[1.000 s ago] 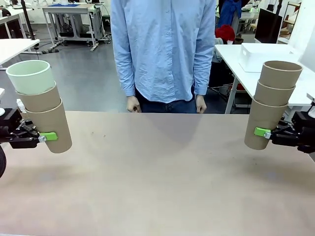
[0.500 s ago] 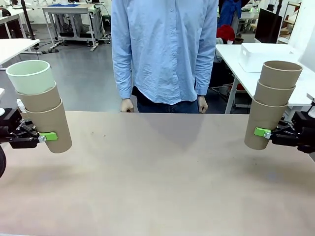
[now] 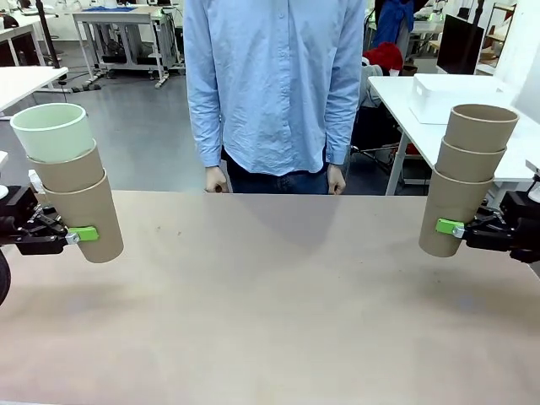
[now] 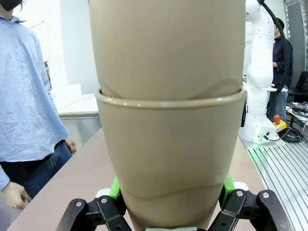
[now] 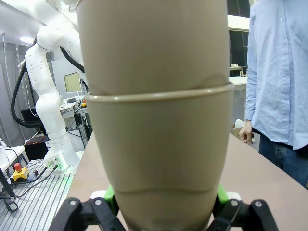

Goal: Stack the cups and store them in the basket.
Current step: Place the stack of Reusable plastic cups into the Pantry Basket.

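Note:
My left gripper [image 3: 80,234] is shut on the bottom cup of a stack of three cups [image 3: 72,190], held above the table's left edge and leaning slightly left. Its top cup [image 3: 51,131] is mint green; the two under it are brown. In the left wrist view the green pads [image 4: 115,187] press both sides of the brown cup [image 4: 168,120]. My right gripper [image 3: 451,228] is shut on the lowest of three nested brown cups [image 3: 468,177] at the right edge; its pads [image 5: 109,195] clamp that cup [image 5: 154,120]. The white basket [image 3: 447,97] sits on a side table, back right.
A person in a light blue shirt [image 3: 274,84] stands at the far side, both hands [image 3: 218,179] hanging at the table's edge. The brown tabletop [image 3: 270,295] lies bare between the two stacks. My other arm's white base [image 4: 260,72] shows past the cup.
The person has shifted a little toward the picture's left. Both grippers and their cup stacks have stayed where they were.

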### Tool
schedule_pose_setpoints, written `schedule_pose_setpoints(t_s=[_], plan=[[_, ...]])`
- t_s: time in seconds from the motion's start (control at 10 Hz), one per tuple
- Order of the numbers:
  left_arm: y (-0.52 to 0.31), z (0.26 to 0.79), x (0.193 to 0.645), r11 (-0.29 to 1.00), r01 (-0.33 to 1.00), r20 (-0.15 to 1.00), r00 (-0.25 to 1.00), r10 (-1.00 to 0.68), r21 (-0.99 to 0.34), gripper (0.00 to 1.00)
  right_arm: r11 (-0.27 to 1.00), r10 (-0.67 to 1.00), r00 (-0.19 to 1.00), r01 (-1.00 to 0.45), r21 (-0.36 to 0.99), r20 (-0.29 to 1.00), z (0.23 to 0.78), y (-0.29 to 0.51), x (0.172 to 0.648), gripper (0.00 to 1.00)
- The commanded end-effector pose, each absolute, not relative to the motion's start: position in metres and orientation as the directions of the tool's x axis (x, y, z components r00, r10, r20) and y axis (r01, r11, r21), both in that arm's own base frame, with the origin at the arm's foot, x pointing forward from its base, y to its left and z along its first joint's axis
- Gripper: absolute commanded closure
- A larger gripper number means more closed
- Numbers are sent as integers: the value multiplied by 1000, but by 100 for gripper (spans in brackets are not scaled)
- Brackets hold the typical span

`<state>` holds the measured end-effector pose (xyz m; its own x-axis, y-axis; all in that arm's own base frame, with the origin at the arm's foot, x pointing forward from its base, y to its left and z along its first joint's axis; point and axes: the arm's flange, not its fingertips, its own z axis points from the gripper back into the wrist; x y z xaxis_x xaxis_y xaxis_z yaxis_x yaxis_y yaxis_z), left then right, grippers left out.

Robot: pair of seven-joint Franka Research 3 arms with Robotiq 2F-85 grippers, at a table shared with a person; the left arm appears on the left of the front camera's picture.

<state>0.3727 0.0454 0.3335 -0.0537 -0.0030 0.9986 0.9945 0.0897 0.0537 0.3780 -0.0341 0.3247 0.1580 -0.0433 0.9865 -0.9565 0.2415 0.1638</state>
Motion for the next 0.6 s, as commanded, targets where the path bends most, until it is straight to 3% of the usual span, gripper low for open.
schedule_pose_setpoints(t_s=[0.0, 0.5], plan=[[43, 339, 373, 93, 994, 999, -54, 6, 53, 15, 248, -49, 150, -956, 157, 988, 330, -31, 380, 16], [43, 339, 373, 93, 994, 999, -54, 6, 53, 15, 248, -49, 150, -956, 157, 988, 330, -31, 380, 16]])
